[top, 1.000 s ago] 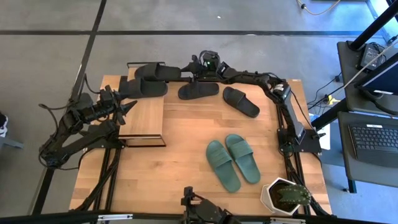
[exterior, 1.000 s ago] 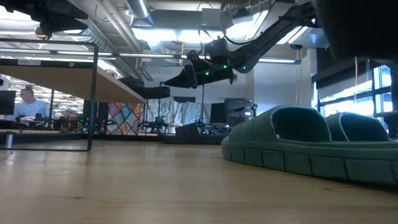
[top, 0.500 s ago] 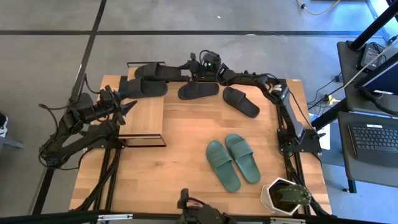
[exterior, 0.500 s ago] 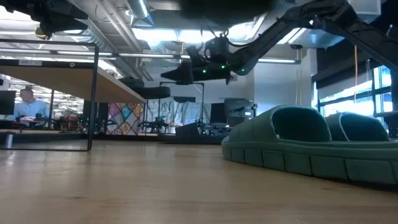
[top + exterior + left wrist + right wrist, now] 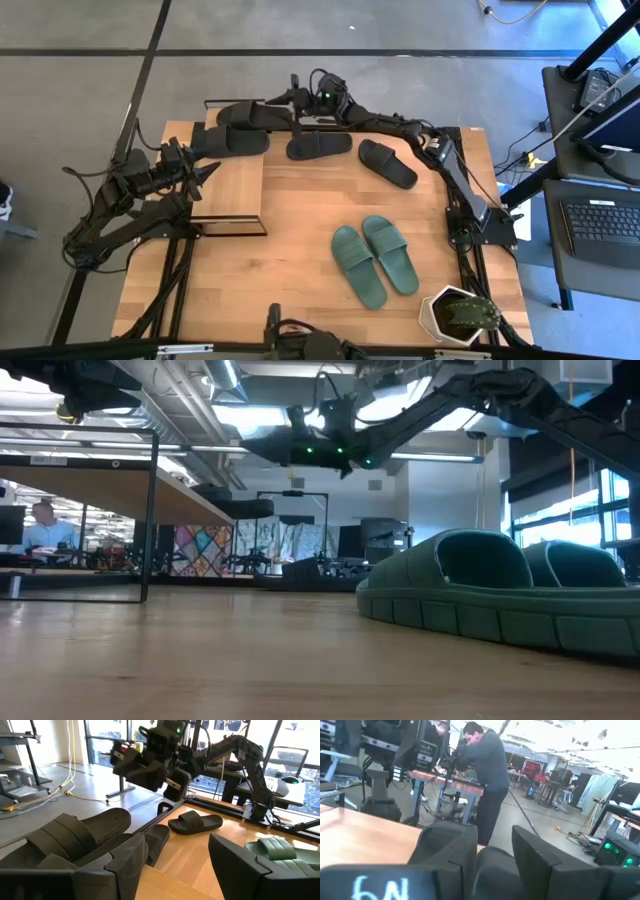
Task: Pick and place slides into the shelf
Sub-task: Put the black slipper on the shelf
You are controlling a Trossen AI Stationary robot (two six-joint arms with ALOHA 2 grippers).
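Since the earlier frames the right gripper [image 5: 296,100] has swung away from the middle of the tabletop's far edge toward the shelf [image 5: 230,185], carrying nothing with it; it now sits higher in the low view. The gripper's fingers [image 5: 447,847] are part open and hold no slide. In the left wrist view the same gripper is seen in the air, empty.

Two black slides lie on the far end of the shelf's board, side by side. Two more black slides rest on the tabletop [image 5: 300,220]: one [image 5: 318,146] near the far edge, just right of the shelf, and another [image 5: 388,163] farther right, lying at an angle. The teal-green pair [image 5: 375,258] lies side by side nearer the front, well apart from the shelf; in the low view it fills the right foreground.

The left gripper [image 5: 205,172] waits at the shelf's left side, its fingers [image 5: 125,860] spread apart with nothing between them.

A potted plant [image 5: 458,315] stands at the tabletop's front right corner. A person in a grey top [image 5: 487,765] stands at a bench in the room behind
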